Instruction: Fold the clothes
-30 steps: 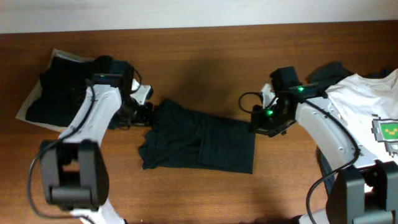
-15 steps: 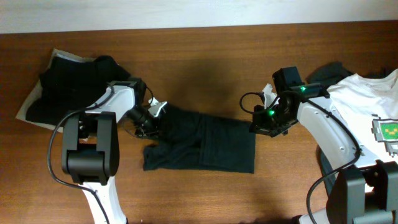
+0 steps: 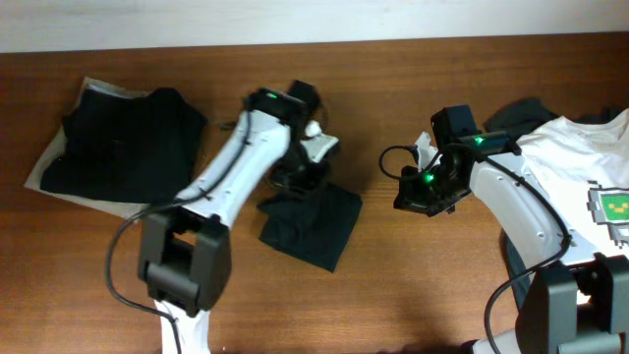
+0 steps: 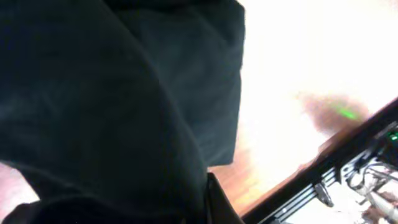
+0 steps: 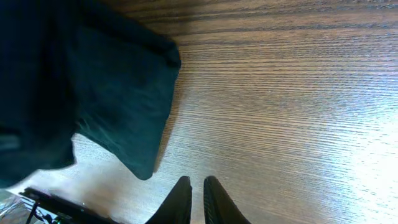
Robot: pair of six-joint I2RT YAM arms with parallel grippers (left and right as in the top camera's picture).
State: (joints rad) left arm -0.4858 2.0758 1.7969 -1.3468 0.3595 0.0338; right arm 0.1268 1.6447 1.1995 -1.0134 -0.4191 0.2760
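Midway along the worktop (image 3: 393, 295), the black T-shirt (image 3: 313, 228) lies bunched and half doubled, limp, light and prone to slump, best pinched at a hem corner; left fingers (image 3: 297, 180) seem clenched on its upper edge, right fingers (image 5: 180, 199) clenched empty, apart from it.

- Overhead: warm, even, moderate light. A faint soft shadow falls on the table (image 3: 393, 295) beyond the black shirt (image 3: 314, 221), whose folds are lost in darkness.
- Left wrist: the shirt is close, blurred and nearly featureless. The table right of it is blown out white.
- Right wrist: wood grain is sharp, with glare right of the shirt and below it.
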